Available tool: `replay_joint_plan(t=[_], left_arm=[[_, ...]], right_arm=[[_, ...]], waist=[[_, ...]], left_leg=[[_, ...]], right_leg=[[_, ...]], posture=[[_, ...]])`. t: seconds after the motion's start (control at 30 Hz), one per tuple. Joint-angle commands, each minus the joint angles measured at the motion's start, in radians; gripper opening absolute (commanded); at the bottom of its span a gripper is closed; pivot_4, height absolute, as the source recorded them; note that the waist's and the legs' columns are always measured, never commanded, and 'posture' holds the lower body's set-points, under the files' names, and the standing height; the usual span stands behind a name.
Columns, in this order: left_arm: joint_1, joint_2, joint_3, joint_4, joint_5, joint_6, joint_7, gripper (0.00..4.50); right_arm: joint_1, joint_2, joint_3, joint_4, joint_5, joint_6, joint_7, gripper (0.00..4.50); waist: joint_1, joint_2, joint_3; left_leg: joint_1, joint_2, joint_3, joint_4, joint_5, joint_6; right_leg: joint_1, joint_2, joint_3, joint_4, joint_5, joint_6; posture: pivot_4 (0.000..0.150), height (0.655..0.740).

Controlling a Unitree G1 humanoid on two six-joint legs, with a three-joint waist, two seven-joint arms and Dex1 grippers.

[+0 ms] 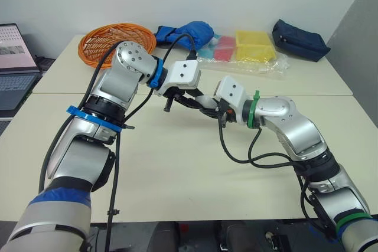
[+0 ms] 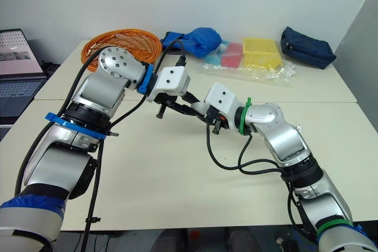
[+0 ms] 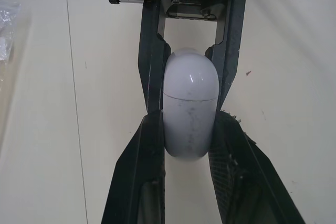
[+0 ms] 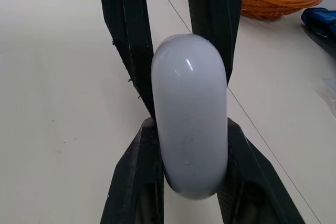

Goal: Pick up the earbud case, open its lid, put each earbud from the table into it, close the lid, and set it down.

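- Grippers met over the middle of the pale tabletop [image 1: 177,169], the two arms reaching in from either side with their black fingers crossing at one spot.
- We saw the white, glossy, pill-shaped plastic earbud case [image 3: 190,111] caught between both pairs of fingers at once.
- The left gripper [image 3: 189,127] was clamped on one end of the earbud case, its ribbed pads pressed against the two flanks.
- The right gripper [image 4: 190,127] was likewise clenched on the opposite end, so each pair of fingers pinched from its own side.
- In the left wrist view the right arm's fingers [image 3: 152,61] gripped the rounded cap end; in the right wrist view the left arm's fingers [image 4: 123,40] stood behind the case.
- A thin seam ran around the case, and the lid sat closed along it.
- The case seemed to be held clear of the tabletop, though in the head views the fingers crowded it too closely for us to be sure.
- At the far side of the table lay an orange woven wire basket [image 1: 116,41], a bundled blue fabric bag [image 1: 188,32], a yellow plastic tray [image 1: 254,44] with a pink piece [image 1: 224,47] just beside it on a clear plastic wrapper [image 1: 260,66], and a navy zipped pouch [image 1: 300,39].
- An open laptop [image 1: 13,63] stood off the table's left edge, well apart from the grippers.
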Motion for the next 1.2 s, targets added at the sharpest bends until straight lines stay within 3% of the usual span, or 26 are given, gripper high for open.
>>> replay_joint_plan(t=[0.03, 0.2, 0.33, 0.53, 0.67, 0.87, 1.2], left_arm=[[-0.008, 0.0, 0.041, -0.037, -0.009, 0.01, 0.007, 0.74], [-0.01, 0.0, 0.045, -0.032, -0.005, 0.005, 0.018, 0.74], [-0.011, -0.001, 0.049, -0.027, -0.009, 0.012, 0.021, 0.74], [0.062, -0.019, 0.155, 0.019, -0.118, 0.126, 0.034, 0.74], [0.192, -0.046, 0.271, -0.044, -0.254, 0.287, 0.071, 0.74], [0.369, -0.113, 0.325, -0.217, -0.296, 0.226, 0.185, 0.74], [0.399, -0.136, 0.309, -0.295, -0.301, 0.22, 0.235, 0.74]], right_arm=[[-0.026, 0.002, -0.026, -0.011, -0.002, -0.023, 0.005, 0.85], [-0.023, -0.004, -0.031, -0.004, 0.001, -0.024, 0.013, 0.85], [-0.023, -0.001, -0.044, -0.005, 0.023, -0.004, 0.022, 2.22], [0.053, -0.091, -0.146, -0.099, 0.119, 0.006, 0.11, 4.45], [0.076, -0.117, -0.279, -0.171, 0.257, 0.092, 0.12, 4.48], [0.017, -0.165, -0.226, -0.166, 0.2, 0.08, 0.098, 4.48], [-0.044, -0.175, -0.159, -0.105, 0.154, 0.083, 0.103, 4.48]], waist=[[0.0, 0.0, 0.0], [0.0, 0.0, 0.0], [0.0, 0.0, 0.0], [0.001, 0.0, 0.0], [-0.003, 0.0, 0.0], [0.001, 0.0, 0.0], [0.001, 0.0, 0.0]], left_leg=[[0.0, 0.0, 0.0, 0.0, 0.0, 0.0], [0.0, 0.0, 0.0, 0.0, 0.0, 0.0], [0.0, 0.0, 0.0, 0.0, 0.0, 0.0], [0.0, 0.0, 0.0, 0.0, 0.0, 0.0], [0.0, 0.0, -0.001, 0.0, 0.0, 0.0], [0.001, 0.0, -0.002, 0.002, 0.0, 0.0], [0.002, 0.0, -0.001, 0.005, 0.0, 0.0]], right_leg=[[0.0, 0.0, 0.0, 0.0, 0.0, 0.0], [0.0, 0.0, 0.0, 0.0, 0.0, 0.0], [0.0, 0.0, 0.0, 0.0, 0.0, -0.001], [0.0, 0.0, 0.0, 0.0, 0.0, 0.0], [0.0, 0.0, 0.0, 0.0, 0.001, -0.001], [0.001, 0.0, 0.0, 0.004, 0.001, -0.002], [0.001, 0.0, 0.0, 0.007, 0.0, 0.0]], posture=[[0.15, 0.74], [0.15, 0.74], [0.15, 0.74], [0.15, 0.74], [0.15, 0.74], [0.15, 0.74], [0.15, 0.74]])
